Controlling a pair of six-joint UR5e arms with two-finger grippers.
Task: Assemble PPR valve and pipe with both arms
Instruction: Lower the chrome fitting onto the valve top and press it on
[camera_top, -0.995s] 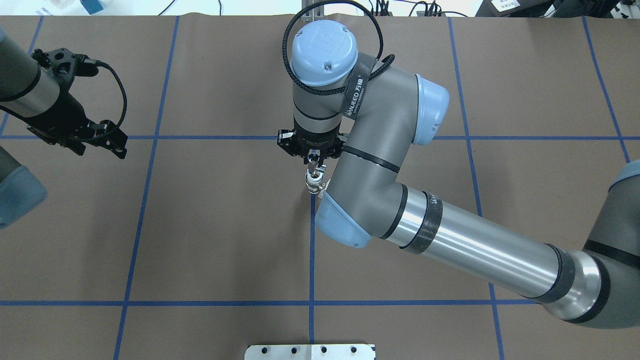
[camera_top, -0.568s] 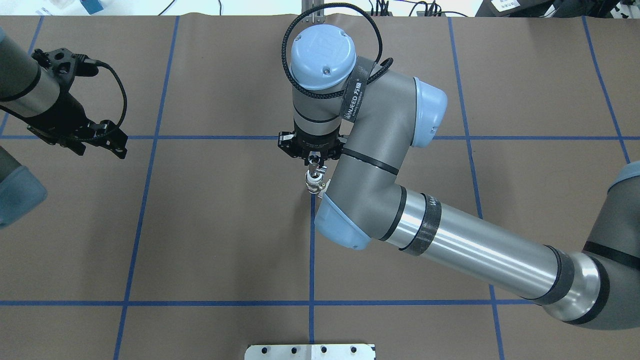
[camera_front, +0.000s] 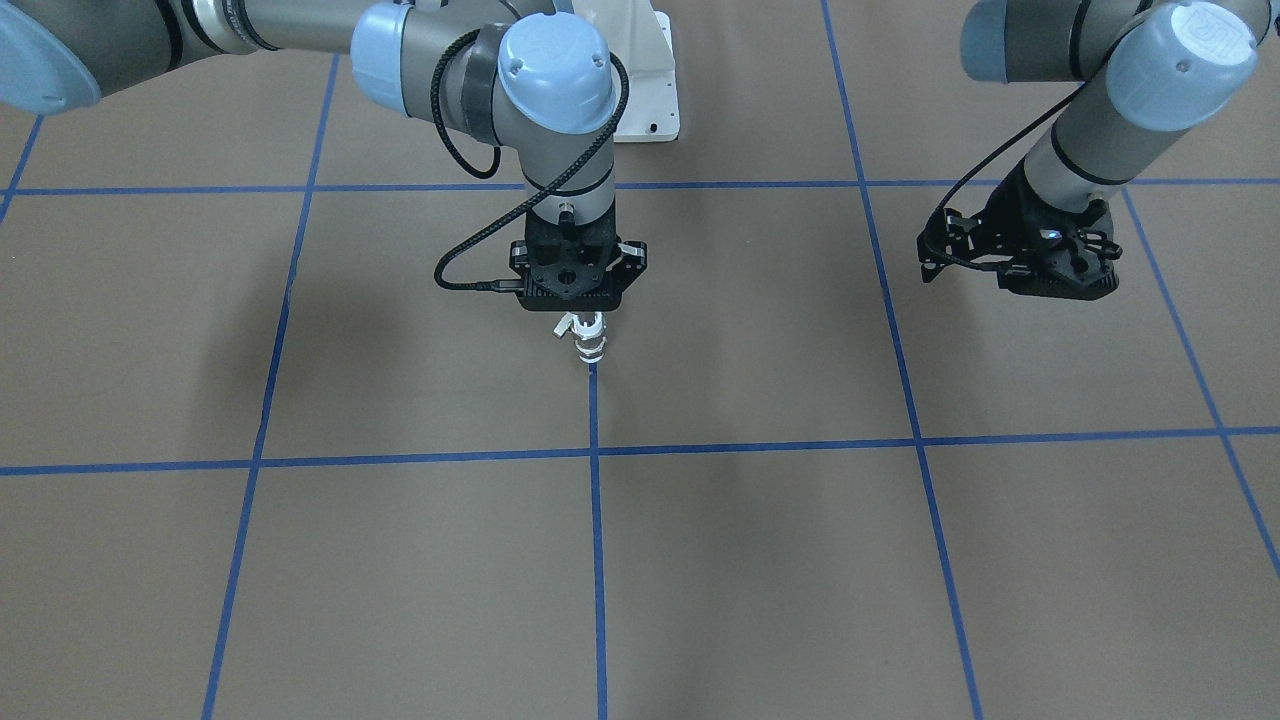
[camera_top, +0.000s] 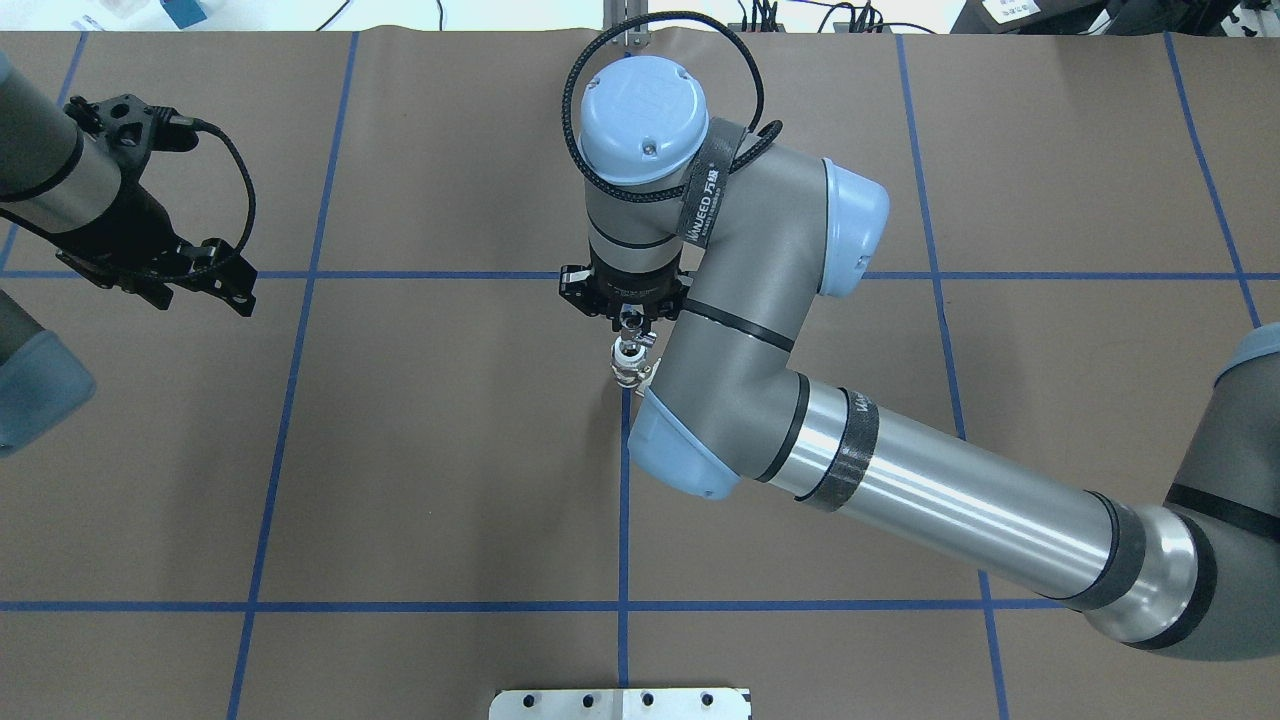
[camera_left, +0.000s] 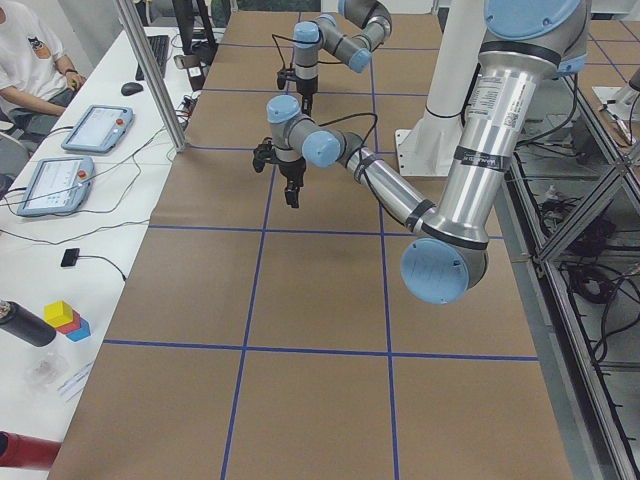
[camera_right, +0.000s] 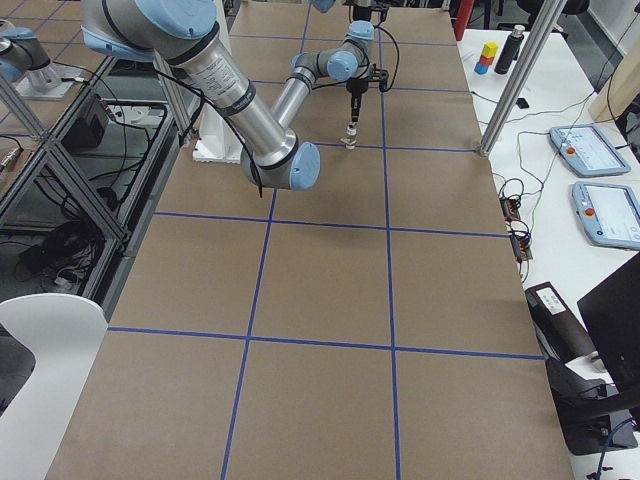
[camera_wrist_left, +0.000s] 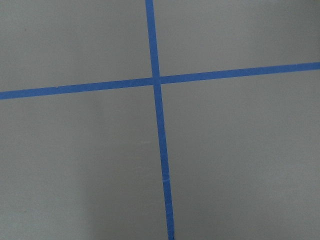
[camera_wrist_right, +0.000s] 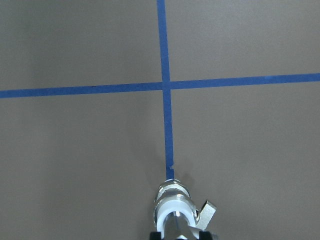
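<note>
One brown, matt worktop (camera_top: 450, 480), ruled into squares by blue tape lines (camera_top: 623, 520), is seen across the whole overhead view. The right arm (camera_top: 930, 490), a grey tube with pale-blue joint caps, is bent in over the middle. The right hand (camera_top: 627, 312) is pointed straight down and clenched on the pipe (camera_top: 628, 324), a short shiny grey tube. Directly beneath, the valve (camera_top: 628, 358) is held on end in the air over a tape line. It is a white plastic cylinder with a darker metal band and a small lever at one side, and its long axis is upright. The left arm (camera_top: 50, 170) is kept well apart at the far left. The left hand (camera_top: 225, 283) is released, its fingers spread on nothing. A pale base plate (camera_top: 620, 703) with holes is cut by the lower edge.

From the front, the pipe is hidden by the black body of the right hand. Only the ringed white valve is shown below it, clear of the worktop.

From the left end, the left hand is seen above the worktop, not touching it, which cannot be told from overhead. A person (camera_left: 25, 60) is seated at a side desk with two tablets (camera_left: 95, 128) and coloured blocks (camera_left: 65, 318).

From the right end, the valve is reduced to a tiny upright speck under the right hand.

By the left wrist camera, only bare worktop and a tape crossing are shown. By the right wrist camera, the valve is viewed end-on: a round white collar, a bright metal ring beyond it, and the lever wing at the right.
</note>
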